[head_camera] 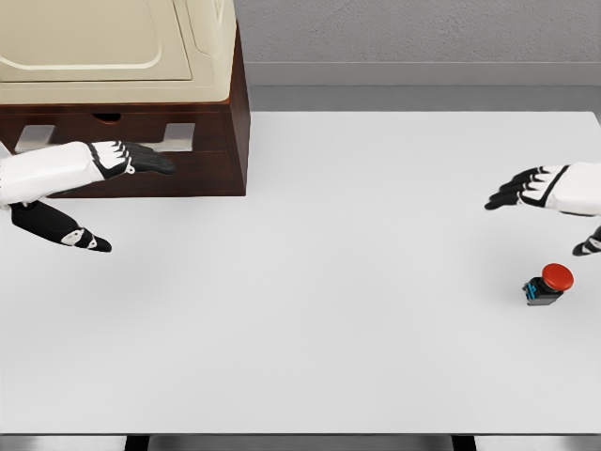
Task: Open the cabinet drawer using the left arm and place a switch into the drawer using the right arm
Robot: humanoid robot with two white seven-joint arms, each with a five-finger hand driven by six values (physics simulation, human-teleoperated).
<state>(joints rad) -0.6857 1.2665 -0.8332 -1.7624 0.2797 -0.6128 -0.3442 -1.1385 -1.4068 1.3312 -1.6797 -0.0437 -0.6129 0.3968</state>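
A dark brown cabinet (pixel 221 141) with a cream top stands at the back left of the white table (pixel 329 357). Its drawer (pixel 103 127) looks closed, with two grey handles (pixel 178 136) on the front. My left hand (pixel 141 158) hovers just in front of the drawer, fingers straight and spread, thumb (pixel 80 237) hanging below; it holds nothing. The switch (pixel 547 284), a small dark box with a red round button, lies at the right of the table. My right hand (pixel 516 191) floats above and slightly behind it, fingers extended, holding nothing.
A grey wall and floor strip run behind the table. The table's front edge lies near the bottom of the view.
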